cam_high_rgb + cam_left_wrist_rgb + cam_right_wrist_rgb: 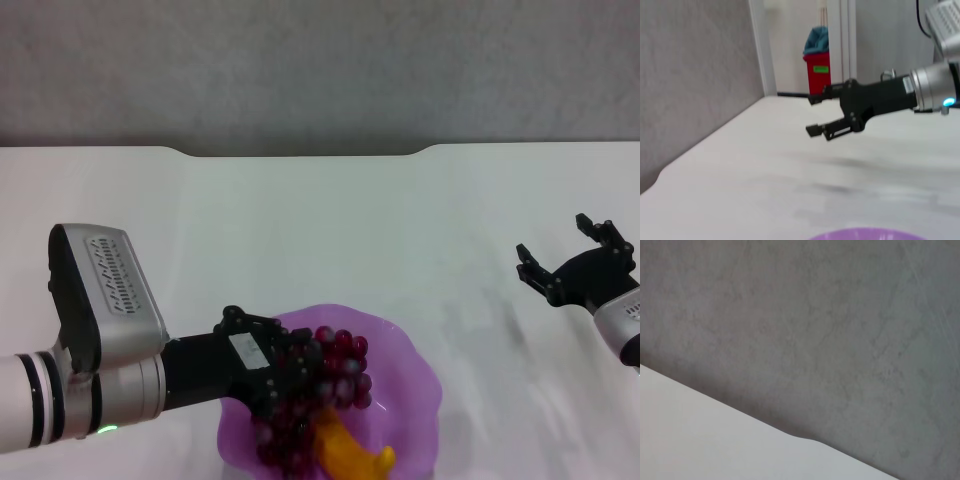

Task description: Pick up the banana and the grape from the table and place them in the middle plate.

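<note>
A white table (320, 230) with a notched far edge stands against a grey wall (320, 70). Near the front edge sits a see-through purple plate (415, 385) with a wavy rim.

The left gripper (290, 375) reaches in from the left side and sits over the left part of the plate, right among a bunch of dark red grapes (340, 365). Its black fingers appear wrapped around the bunch, which is held up above the plate; how firmly they grip cannot be told. A yellow-orange banana (350, 458) lies in the plate, at its front, just beside and partly under the grapes.

The right gripper (572, 258) hovers above the bare table at the right, well apart from the plate. Its two black fingers are spread wide and hold nothing. The left wrist camera shows the same gripper (815, 115) from the side, its fingers apart above the white surface, with a red bin (816, 72) standing in the background beyond the table. A sliver of the plate's purple rim (865, 234) shows at the edge of that view.

The right wrist camera shows only the grey wall (815, 330) and a corner of the table (705, 440).
</note>
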You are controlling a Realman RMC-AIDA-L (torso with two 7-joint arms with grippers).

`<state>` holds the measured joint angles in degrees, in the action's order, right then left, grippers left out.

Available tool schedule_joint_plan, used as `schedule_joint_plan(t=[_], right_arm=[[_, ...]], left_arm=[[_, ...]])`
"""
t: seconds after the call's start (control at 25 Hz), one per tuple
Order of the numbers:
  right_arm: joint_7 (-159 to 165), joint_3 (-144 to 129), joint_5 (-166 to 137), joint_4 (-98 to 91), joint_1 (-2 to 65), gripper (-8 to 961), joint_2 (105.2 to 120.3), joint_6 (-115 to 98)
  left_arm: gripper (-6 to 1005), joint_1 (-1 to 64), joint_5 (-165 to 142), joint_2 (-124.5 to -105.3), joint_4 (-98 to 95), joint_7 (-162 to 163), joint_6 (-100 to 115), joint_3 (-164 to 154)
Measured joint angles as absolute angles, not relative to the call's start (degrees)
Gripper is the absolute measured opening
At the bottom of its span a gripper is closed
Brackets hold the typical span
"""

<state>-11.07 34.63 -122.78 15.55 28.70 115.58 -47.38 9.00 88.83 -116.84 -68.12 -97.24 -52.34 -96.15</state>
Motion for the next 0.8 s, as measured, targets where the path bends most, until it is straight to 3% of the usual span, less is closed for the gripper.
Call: schedule_joint_plan(t=[0.72, 0.8], right_arm=[[-11.1, 34.6, -122.9, 15.6, 28.7, 875, 115.57, -47.4], [-11.1, 34.6, -122.9, 15.6, 28.7, 875, 115.57, -47.4]], left_arm=[[209, 9.1, 81.0, -116.81, -71.6, -90.3, -49.7, -96.2], [300, 9.1, 81.0, -116.81, -72.1, -90.0, -49.7, -96.2]])
